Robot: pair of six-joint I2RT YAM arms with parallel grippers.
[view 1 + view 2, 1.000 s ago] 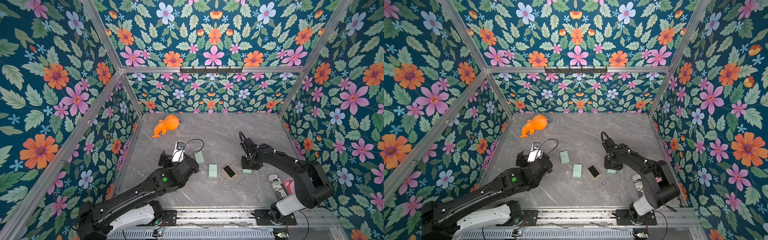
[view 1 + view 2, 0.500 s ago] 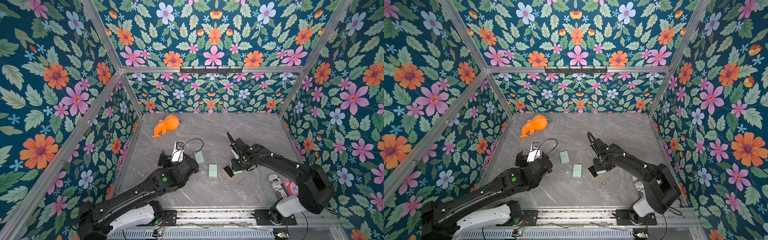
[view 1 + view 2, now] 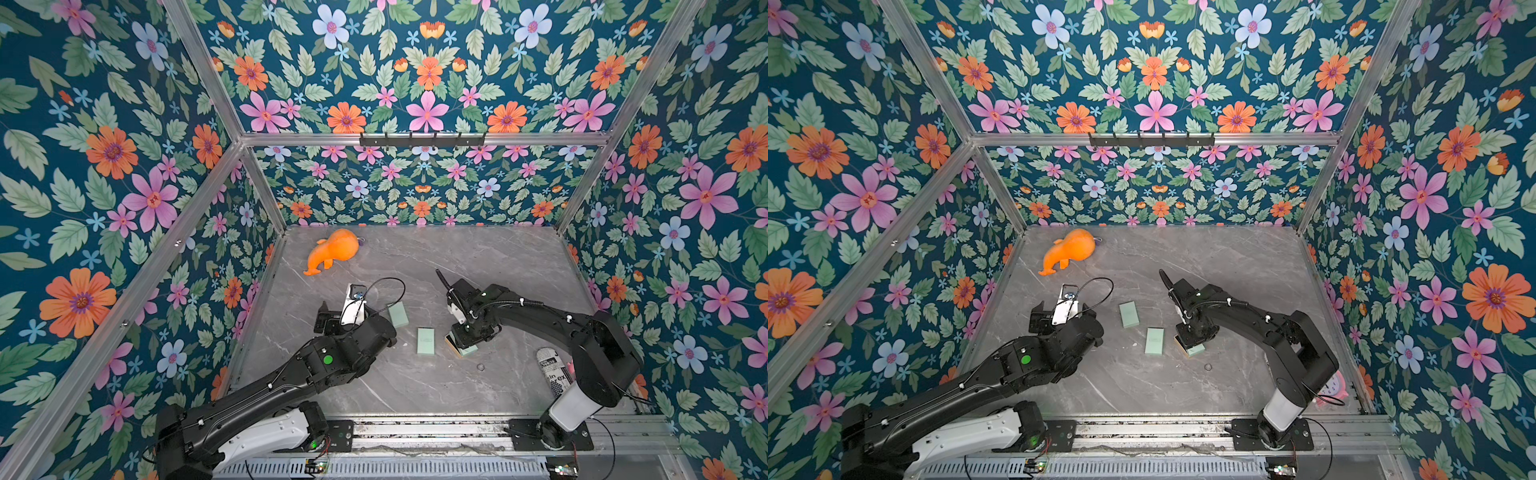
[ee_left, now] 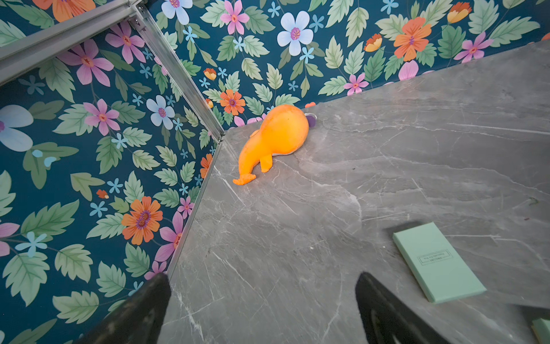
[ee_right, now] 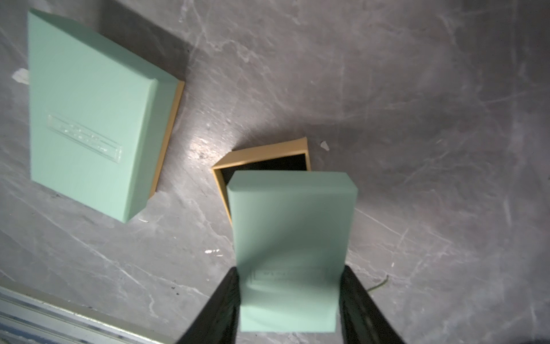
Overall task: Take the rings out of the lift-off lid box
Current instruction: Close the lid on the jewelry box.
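Right wrist view | right gripper [image 5: 288, 278] clamped on mint-green lid [image 5: 291, 232] | open box base [image 5: 268, 153] beneath lid's far end, long axes slightly askew | left gripper [image 4: 262, 280] spread wide, farther off

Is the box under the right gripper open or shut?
Open: the right gripper holds the green lid over the tan base, whose dark inside shows.
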